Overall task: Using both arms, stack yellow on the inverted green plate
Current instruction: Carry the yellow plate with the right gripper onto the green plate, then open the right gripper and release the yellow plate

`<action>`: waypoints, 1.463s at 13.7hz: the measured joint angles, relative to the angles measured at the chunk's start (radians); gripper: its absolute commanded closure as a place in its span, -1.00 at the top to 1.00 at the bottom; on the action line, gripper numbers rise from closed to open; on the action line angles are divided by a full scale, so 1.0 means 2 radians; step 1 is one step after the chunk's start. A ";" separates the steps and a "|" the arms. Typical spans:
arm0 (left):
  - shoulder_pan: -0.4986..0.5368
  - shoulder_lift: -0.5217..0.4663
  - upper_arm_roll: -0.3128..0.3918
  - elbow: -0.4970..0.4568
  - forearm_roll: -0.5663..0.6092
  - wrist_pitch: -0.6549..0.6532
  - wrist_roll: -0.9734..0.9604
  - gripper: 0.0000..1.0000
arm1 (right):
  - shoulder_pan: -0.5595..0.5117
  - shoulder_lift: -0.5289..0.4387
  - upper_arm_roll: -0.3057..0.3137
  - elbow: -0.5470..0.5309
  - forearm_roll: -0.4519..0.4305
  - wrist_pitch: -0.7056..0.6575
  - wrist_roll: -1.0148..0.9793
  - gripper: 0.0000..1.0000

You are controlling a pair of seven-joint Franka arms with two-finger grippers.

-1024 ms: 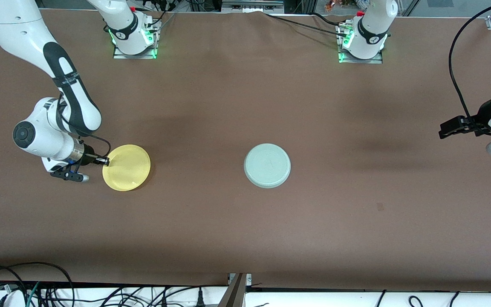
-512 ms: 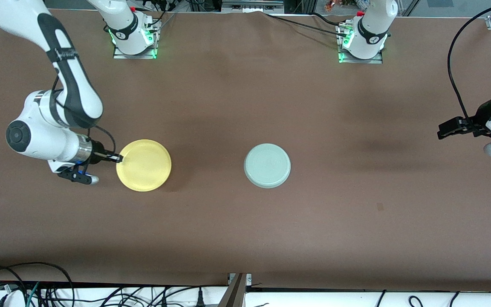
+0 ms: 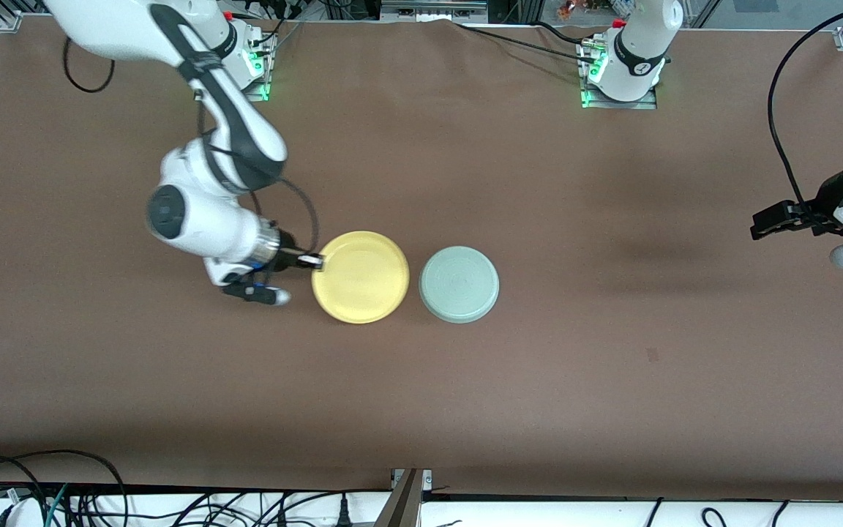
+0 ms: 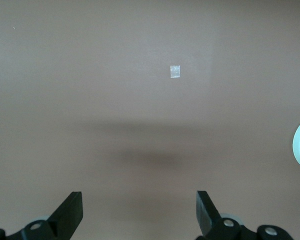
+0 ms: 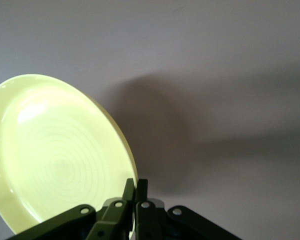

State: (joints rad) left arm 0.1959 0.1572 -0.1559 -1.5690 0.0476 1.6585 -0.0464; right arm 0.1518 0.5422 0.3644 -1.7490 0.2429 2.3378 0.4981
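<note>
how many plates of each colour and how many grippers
yellow plate: 1, held at its rim by the right gripper
green plate: 1, on the table
grippers: 2, the left gripper waiting open
total: 4

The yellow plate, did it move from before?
Yes. The yellow plate, pinched at its rim by the right end effector, has travelled toward the left arm's end and now sits just beside the unmoved green plate.

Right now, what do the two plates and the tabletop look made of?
Yellow plate: likely moulded plastic, smooth semi-gloss; highlights and faint concentric rings in the right wrist view.
Green plate: probably the same plastic, duller; ringed underside up.
Table: matte brown covering, material unclear.
</note>
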 measured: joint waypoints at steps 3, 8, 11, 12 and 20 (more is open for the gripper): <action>0.000 0.000 0.000 0.001 0.000 0.001 0.000 1.00 | 0.069 0.071 -0.004 0.063 0.000 0.033 0.036 -1.00; -0.001 0.003 -0.001 0.007 0.000 0.003 0.000 1.00 | 0.152 0.127 -0.050 0.104 -0.023 0.099 0.082 -1.00; -0.001 0.005 -0.001 0.009 0.000 0.003 0.000 1.00 | 0.170 0.142 -0.061 0.104 -0.023 0.128 0.083 -1.00; -0.001 0.006 -0.001 0.009 0.000 0.003 0.000 1.00 | 0.170 0.143 -0.061 0.105 -0.023 0.129 0.083 -1.00; -0.001 0.006 -0.001 0.010 0.000 0.003 0.000 1.00 | 0.171 0.139 -0.066 0.115 -0.030 0.124 0.091 1.00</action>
State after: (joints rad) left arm 0.1934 0.1685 -0.1582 -1.5500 0.0476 1.6642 -0.0464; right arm 0.4946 0.8203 0.2324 -1.5191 0.1825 2.5858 0.6791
